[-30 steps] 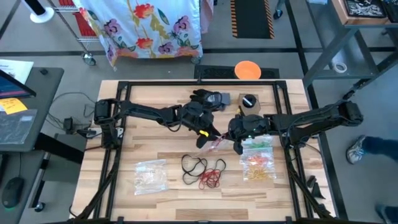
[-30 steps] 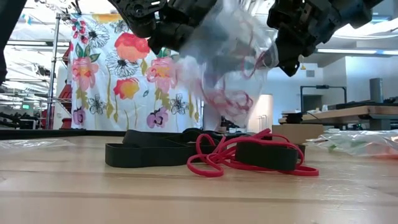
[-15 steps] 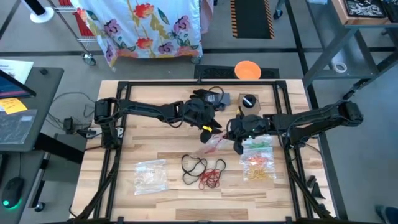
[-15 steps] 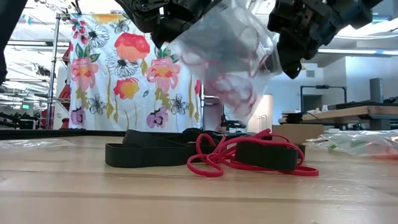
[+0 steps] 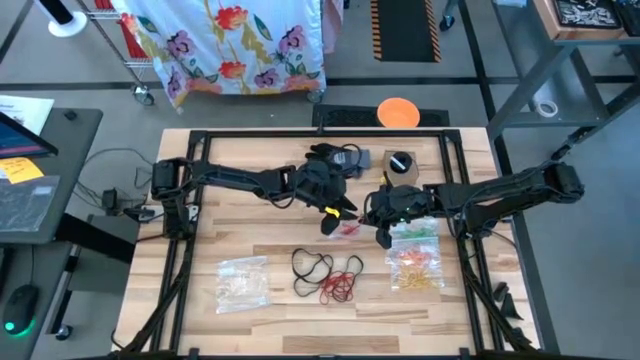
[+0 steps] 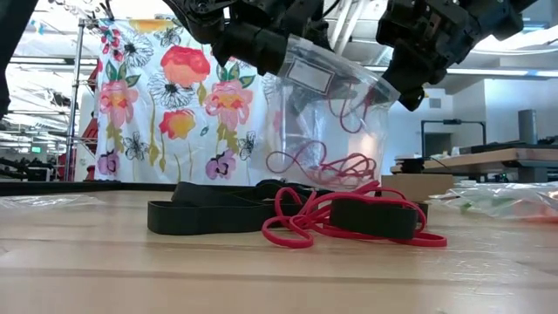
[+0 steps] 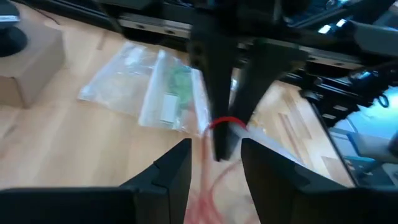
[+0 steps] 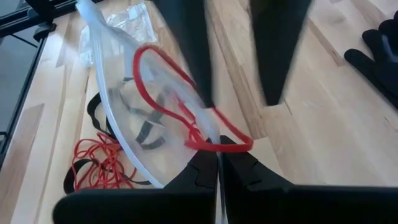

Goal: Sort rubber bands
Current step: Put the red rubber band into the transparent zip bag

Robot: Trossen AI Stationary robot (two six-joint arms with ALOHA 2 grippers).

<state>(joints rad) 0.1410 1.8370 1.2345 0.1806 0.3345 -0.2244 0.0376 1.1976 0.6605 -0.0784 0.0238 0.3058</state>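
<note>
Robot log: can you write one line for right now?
left gripper: part open near clear bag | right gripper: shut on clear bag | red bands in bag | loose red and black bands on table

A robotics lab or workshop: a wooden table (image 5: 250, 240) in a black frame stands on concrete floor, a desk (image 5: 40, 190) with a mouse at 9 o'clock, metal racks (image 5: 560, 60) at 2 o'clock, benches behind.

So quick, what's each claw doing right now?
Left claw: partly open near the clear bag's edge.
Right claw: closed on that bag's rim.

Left hand (image 6: 261, 39) – cut off in low view
</note>
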